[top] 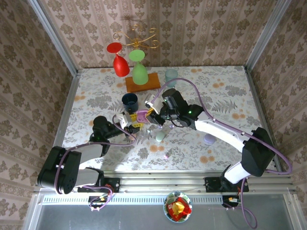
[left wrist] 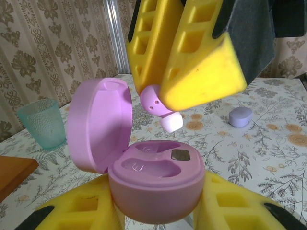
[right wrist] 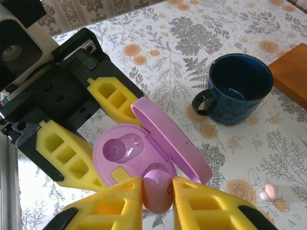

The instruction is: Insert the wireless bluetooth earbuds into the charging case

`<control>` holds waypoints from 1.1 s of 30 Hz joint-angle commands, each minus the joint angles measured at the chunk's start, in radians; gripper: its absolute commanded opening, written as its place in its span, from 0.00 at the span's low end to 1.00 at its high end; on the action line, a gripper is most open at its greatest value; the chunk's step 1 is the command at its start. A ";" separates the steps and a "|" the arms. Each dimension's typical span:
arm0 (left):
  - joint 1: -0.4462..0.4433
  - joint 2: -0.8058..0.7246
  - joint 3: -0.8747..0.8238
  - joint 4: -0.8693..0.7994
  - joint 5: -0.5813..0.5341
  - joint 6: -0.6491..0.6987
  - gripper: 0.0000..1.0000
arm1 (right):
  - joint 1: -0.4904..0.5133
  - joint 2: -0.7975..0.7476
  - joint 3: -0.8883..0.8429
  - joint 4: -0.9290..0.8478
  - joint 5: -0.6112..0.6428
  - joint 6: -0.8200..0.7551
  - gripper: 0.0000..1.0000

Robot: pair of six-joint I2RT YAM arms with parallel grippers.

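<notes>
While it hangs, earbud (left wrist: 156, 103) gleams glossy pink

The left arm (top: 72, 167) and right arm (top: 220, 132) pair black joint housings with white links, and lilac cables (top: 191, 84) loop alongside. The left gripper (left wrist: 156, 201) and right gripper (right wrist: 157, 196) have chunky yellow fingers (right wrist: 62, 153) with rectangular cut-outs and black bases.
</notes>
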 commanded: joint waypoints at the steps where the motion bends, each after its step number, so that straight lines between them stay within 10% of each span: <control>1: -0.004 -0.006 -0.004 0.044 0.029 -0.001 0.27 | 0.007 0.018 0.033 -0.030 -0.026 -0.022 0.21; 33: -0.004 0.000 0.001 0.066 0.022 -0.041 0.27 | -0.004 0.009 0.017 -0.011 -0.072 0.015 0.32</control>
